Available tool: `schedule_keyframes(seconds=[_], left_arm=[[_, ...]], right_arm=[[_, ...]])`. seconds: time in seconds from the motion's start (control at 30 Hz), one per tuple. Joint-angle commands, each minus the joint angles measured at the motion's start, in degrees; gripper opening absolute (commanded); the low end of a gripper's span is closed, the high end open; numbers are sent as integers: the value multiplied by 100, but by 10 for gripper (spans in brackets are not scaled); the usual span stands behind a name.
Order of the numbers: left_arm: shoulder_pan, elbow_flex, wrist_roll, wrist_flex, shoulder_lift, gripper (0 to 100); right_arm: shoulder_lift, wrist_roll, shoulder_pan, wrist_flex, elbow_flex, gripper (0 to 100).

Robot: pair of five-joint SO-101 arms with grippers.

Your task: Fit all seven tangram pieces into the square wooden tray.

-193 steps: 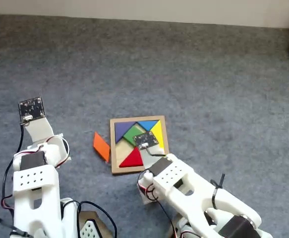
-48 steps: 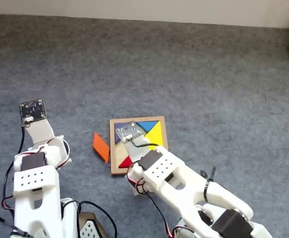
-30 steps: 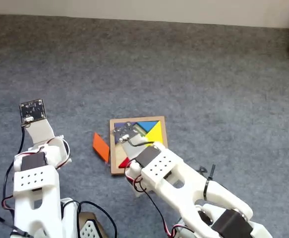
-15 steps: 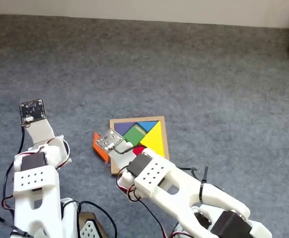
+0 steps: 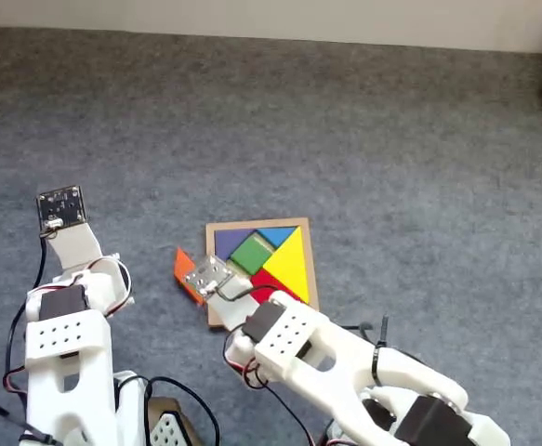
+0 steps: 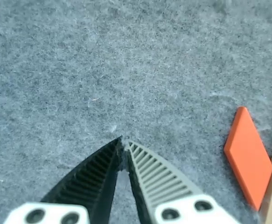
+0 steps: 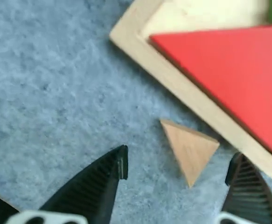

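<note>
**A:** Down on the grey carpeted surface [image 5: 391,139], the square wooden tray [image 5: 257,224] looks mostly filled, with the big red triangular piece [image 7: 229,60] seated inside its rim.

**B:** Outside, the flat orange parallelogram piece [image 6: 247,158] lies just beside the tray. The left tool [image 6: 125,142] hangs pinched shut over carpet nearby.

**A:** The right tool [image 7: 178,163] is spread wide, straddling the small pale wooden triangle [image 7: 189,147] just outside the rim.

**B:** Risky! One finger could catch the rim, shove the tray and unseat pieces. Or the thin triangle skids away.

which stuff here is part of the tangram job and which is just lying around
Job: wooden tray holding red triangle, yellow triangle, green square, blue triangle, purple piece; orange piece and tan triangle outside it; right gripper.
Not the job: grey carpet.
</note>
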Motion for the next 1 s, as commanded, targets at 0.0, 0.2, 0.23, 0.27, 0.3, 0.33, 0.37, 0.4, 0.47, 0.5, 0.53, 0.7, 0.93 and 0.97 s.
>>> schedule_keyframes(seconds=[0.0, 0.2, 0.23, 0.27, 0.3, 0.33, 0.37, 0.4, 0.47, 0.5, 0.53, 0.7, 0.93, 0.97], left_arm=[[-75, -40, -44, -88, -84, 21], [-75, -40, -44, -88, -84, 21], [-75, -40, -44, -88, -75, 21], [-75, -40, -44, -88, -75, 21], [-75, -40, -44, -88, -75, 21], [-75, -40, -44, -88, -75, 21], [-75, -40, -44, -88, -75, 21], [-75, -40, -44, -88, -75, 21], [-75, -40, -44, -88, -75, 21], [-75, -40, -44, -88, -75, 21], [-75, -40, -44, -88, -75, 21], [-75, -31, -44, -88, -75, 21], [-75, -31, -44, -88, -75, 21], [-75, -31, -44, -88, -75, 21]], right_arm=[[-4, -44, -136, -84, -4, 327], [-4, -44, -110, -84, -40, 327], [-4, -44, -119, -92, -40, 327], [-4, -44, -119, -92, -40, 327], [-4, -44, -119, -92, -40, 327], [-4, -44, -119, -92, -40, 327], [-4, -44, -119, -92, -40, 327], [-4, -53, -110, -92, -40, 327], [-4, -202, -110, -224, -40, 327], [4, -299, -110, -268, -40, 327], [66, -352, -110, -286, -40, 327], [875, -396, -101, -145, -558, 327], [1385, -378, -136, 611, -1525, 327], [1393, -369, -136, 611, -1587, 327]])
